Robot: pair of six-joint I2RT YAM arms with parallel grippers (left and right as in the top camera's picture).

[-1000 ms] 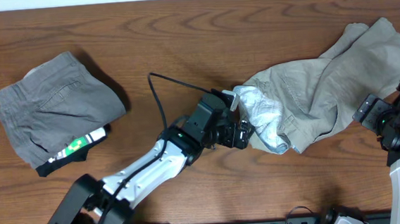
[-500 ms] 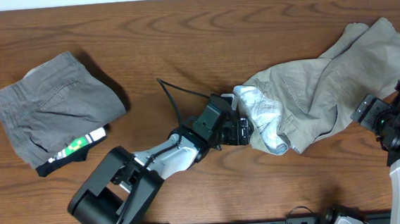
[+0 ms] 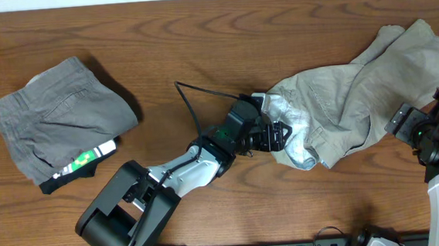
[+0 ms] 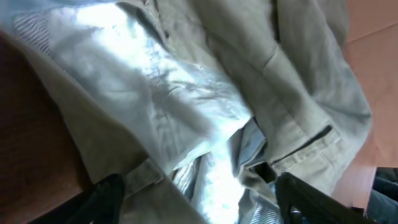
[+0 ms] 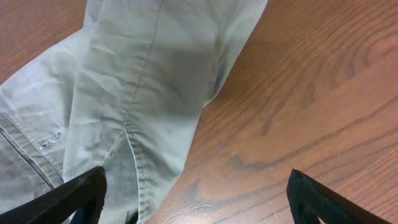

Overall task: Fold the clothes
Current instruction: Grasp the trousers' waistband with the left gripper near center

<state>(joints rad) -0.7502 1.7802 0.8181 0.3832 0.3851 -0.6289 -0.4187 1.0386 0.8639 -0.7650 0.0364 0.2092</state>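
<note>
Left fingers (image 4: 102, 200) spread wide, nothing clamped; the tips straddle the pale striped lining (image 4: 168, 106) of the khaki trousers (image 3: 357, 90). Left arm (image 3: 199, 159) stretched low from bottom left toward frame centre, wrist at the waistband edge. Right fingers (image 5: 84, 196) also wide apart, empty, over a trouser leg at right edge. Trousers lie crumpled, centre-right to upper right of the tabletop (image 3: 198, 39). Folded grey shorts (image 3: 61, 122) far left. Versus 0.5 s ago: left wrist has advanced rightward onto the lining; right arm unchanged.
</note>
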